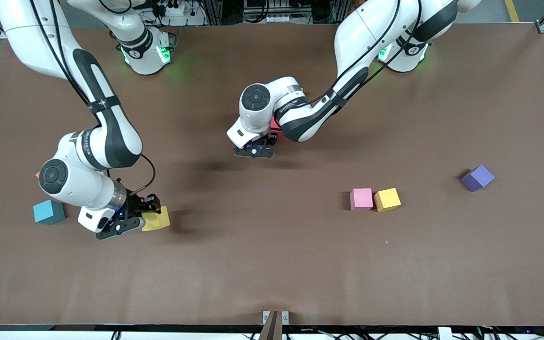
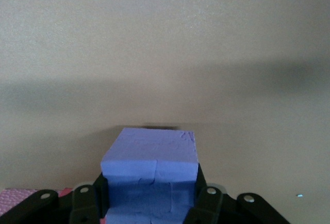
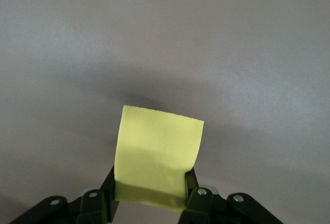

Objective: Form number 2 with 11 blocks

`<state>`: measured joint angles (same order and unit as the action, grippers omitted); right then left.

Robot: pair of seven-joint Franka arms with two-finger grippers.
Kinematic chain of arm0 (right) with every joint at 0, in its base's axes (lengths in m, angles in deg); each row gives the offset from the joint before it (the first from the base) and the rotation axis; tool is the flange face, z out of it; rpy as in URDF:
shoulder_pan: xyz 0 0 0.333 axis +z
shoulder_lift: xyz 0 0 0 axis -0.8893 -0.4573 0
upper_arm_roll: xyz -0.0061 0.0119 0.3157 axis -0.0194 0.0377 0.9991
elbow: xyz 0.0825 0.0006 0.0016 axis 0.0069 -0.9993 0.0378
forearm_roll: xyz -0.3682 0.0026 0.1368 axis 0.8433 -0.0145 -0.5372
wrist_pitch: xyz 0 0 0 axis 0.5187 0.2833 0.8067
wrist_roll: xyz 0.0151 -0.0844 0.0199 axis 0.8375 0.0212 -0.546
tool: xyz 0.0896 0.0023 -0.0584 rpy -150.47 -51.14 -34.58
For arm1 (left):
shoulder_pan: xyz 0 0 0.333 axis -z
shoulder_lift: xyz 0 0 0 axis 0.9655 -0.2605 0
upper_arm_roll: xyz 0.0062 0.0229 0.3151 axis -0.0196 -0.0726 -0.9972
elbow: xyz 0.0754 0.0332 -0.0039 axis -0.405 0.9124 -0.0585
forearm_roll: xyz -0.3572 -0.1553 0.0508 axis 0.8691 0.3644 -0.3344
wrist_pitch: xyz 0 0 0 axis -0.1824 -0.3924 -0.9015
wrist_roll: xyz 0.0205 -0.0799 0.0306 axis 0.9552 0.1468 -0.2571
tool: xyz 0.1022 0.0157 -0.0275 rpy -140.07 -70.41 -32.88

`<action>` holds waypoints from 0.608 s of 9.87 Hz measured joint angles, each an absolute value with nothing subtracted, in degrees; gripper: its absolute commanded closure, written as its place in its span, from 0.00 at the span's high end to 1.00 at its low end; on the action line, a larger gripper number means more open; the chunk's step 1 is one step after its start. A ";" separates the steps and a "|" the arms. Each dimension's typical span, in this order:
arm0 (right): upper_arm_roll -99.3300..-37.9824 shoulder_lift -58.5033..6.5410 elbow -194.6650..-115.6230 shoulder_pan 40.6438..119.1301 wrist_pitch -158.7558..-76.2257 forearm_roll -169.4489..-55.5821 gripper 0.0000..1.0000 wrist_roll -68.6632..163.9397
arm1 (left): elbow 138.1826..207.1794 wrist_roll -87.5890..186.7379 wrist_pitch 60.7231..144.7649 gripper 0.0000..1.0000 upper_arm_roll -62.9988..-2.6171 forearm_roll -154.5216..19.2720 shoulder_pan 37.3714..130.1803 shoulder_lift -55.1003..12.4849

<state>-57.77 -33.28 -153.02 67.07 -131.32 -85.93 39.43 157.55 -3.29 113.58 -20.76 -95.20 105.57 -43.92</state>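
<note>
Between right gripper (image 3: 149,203) fingers sits yellow block (image 3: 157,154).

The brown table (image 1: 272,264) lies open along my front edge. Standing in my way: a pink foam cube (image 1: 361,199) touching a yellow foam cube (image 1: 387,199), a purple cube (image 1: 478,178), and a teal cube (image 1: 48,211).

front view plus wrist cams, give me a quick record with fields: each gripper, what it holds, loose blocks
left gripper: shut on blue block, mid-table
right gripper: shut on yellow block, toward the right arm's end
loose: pink block touching yellow block; purple block; teal block
number 2: not yet visible
</note>
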 measured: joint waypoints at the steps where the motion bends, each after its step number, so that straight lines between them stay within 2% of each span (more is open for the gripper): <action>1: -57.83 -33.29 -153.22 67.02 -130.50 -86.69 0.27 39.43 | 157.56 -3.29 113.58 0.21 -20.75 -95.20 105.80 -43.92; 6: -57.99 -33.29 -153.53 66.72 -129.82 -86.93 0.26 39.65 | 157.70 -3.12 113.58 0.21 -21.42 -95.38 106.48 -44.18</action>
<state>-57.99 -33.29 -153.53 66.72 -129.82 -86.93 39.65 157.70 -3.12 113.58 -21.42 -95.38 106.48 -44.18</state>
